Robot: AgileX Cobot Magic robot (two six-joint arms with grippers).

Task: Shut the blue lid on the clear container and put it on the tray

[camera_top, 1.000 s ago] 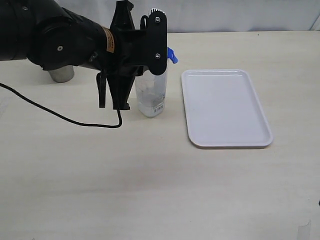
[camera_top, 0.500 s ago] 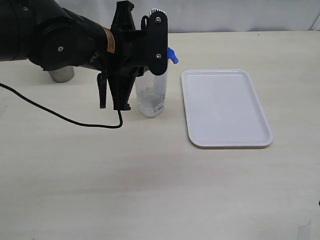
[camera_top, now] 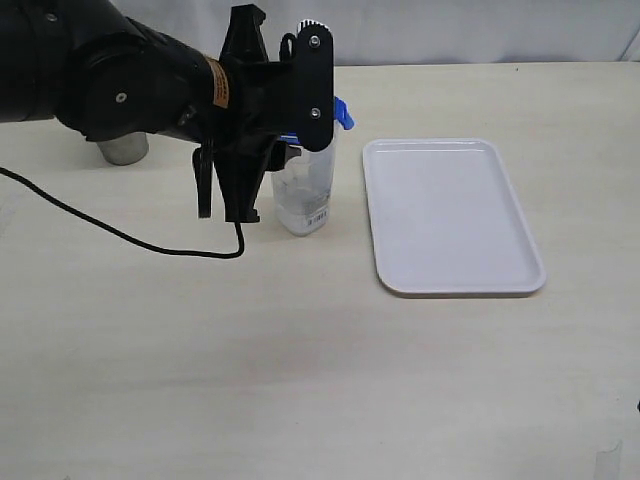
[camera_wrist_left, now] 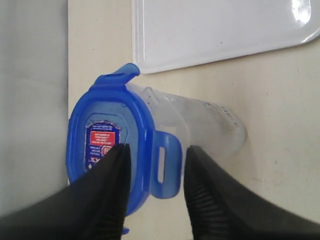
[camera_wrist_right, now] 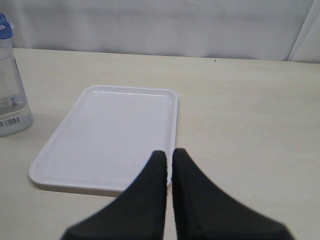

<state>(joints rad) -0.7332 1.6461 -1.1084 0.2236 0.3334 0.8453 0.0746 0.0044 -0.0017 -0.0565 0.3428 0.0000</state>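
blue lid [camera_wrist_left: 107, 130]: one
clear container [camera_top: 305, 195]: one
tray [camera_top: 455, 215]: one
end effectors: two, the left end effector [camera_wrist_left: 157, 150] and the right end effector [camera_wrist_right: 169, 154]
fingers [camera_wrist_left: 107, 200]: two on each end effector, four in all
arm [camera_top: 110, 85]: one in the exterior view
steel cup [camera_top: 122, 150]: one, largely hidden behind the arm
black cable [camera_top: 205, 253]: one
snap tabs [camera_wrist_left: 165, 162] on the lid: three in sight from the left wrist view; any others cannot be counted
label [camera_wrist_left: 102, 145] on the lid's top: one
barcode sticker [camera_top: 317, 215] on the container: one
worktop [camera_top: 300, 380]: one
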